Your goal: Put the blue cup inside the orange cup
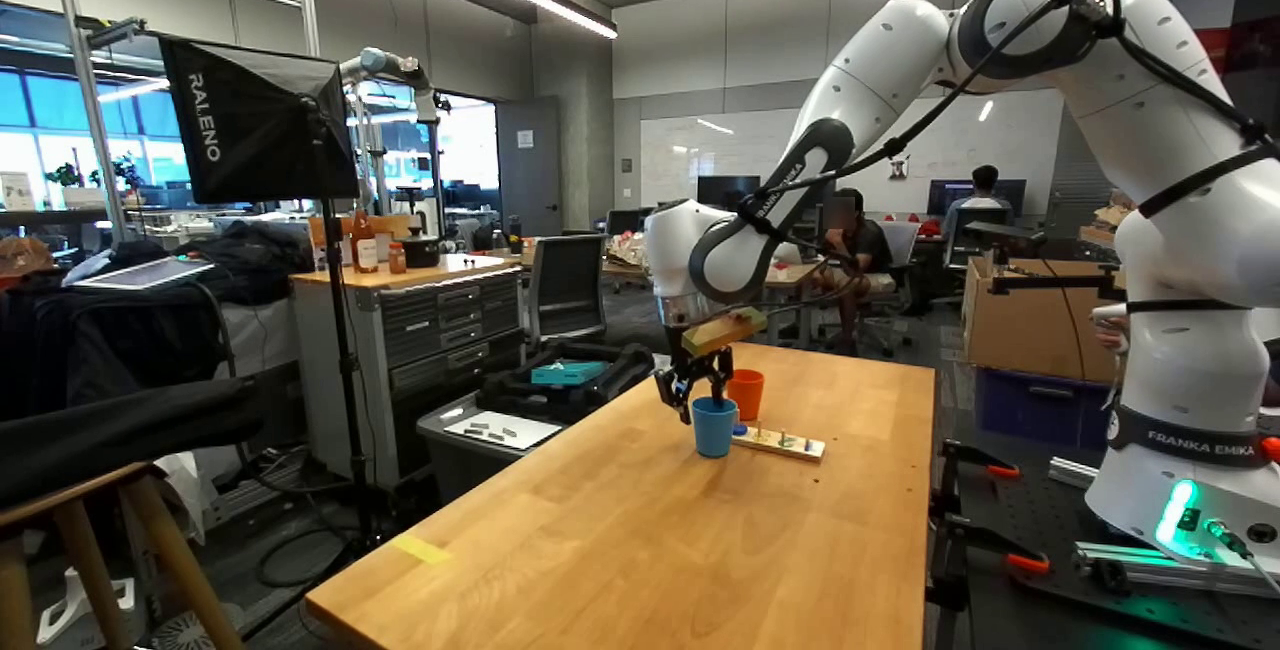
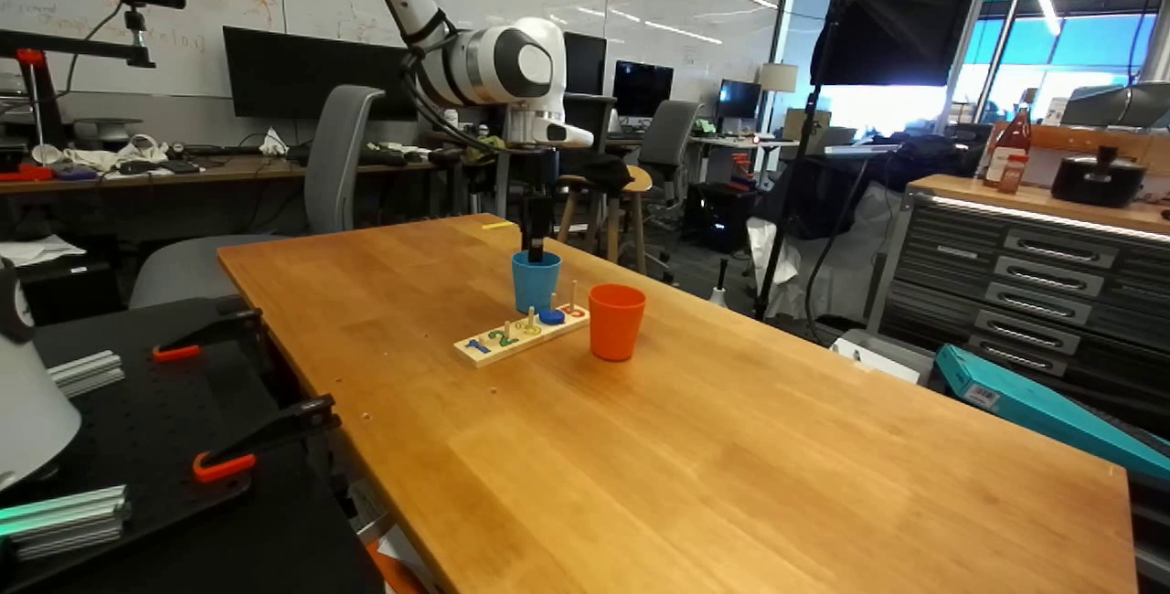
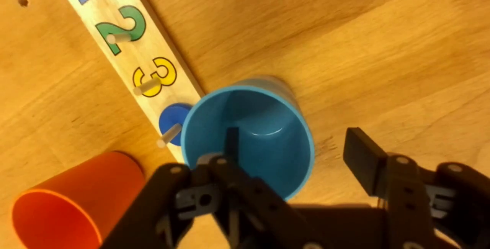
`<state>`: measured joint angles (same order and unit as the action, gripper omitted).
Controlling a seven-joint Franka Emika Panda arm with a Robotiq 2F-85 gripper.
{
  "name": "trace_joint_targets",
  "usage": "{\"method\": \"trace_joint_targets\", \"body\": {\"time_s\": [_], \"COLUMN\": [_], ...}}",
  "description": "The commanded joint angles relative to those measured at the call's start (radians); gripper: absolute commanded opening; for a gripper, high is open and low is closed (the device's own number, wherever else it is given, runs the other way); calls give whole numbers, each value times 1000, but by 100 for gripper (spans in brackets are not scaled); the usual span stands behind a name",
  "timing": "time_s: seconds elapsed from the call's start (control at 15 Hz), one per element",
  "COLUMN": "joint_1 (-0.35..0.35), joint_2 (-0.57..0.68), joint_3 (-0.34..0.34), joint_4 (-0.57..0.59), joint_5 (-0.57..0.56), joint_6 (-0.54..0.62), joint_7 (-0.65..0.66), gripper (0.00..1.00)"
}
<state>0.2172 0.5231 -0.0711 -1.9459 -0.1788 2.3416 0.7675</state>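
There's the black gripper [image 3: 294,145], spread wide at the small round blue plastic cup [image 3: 268,149], gripping nothing: 1 finger in the mouth, the other outside at 3 o'clock in the wrist view, cup wall between them! The cup sits upright on the light-brown wooden table [image 2: 731,448]. At its 8 o'clock, apart from it, the round orange plastic cup [image 2: 617,324], also upright! At its 10 o'clock, a pale wooden peg board [image 3: 153,48], a flat blue disc [image 3: 172,117] around 1 peg.
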Motion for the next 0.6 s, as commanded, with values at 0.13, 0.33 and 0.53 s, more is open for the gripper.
{"method": "trace_joint_targets", "body": {"time_s": [0.13,0.33,0.53], "joint_1": [-1,-2,-2], "joint_2": [31,33,31], "joint_3": [-6,-5,-5], "joint_4": [24,25,29], "joint_5": [8,10,10], "joint_6": [11,9,3], "joint_7": [4,4,1], "gripper": [27,5,0]}}
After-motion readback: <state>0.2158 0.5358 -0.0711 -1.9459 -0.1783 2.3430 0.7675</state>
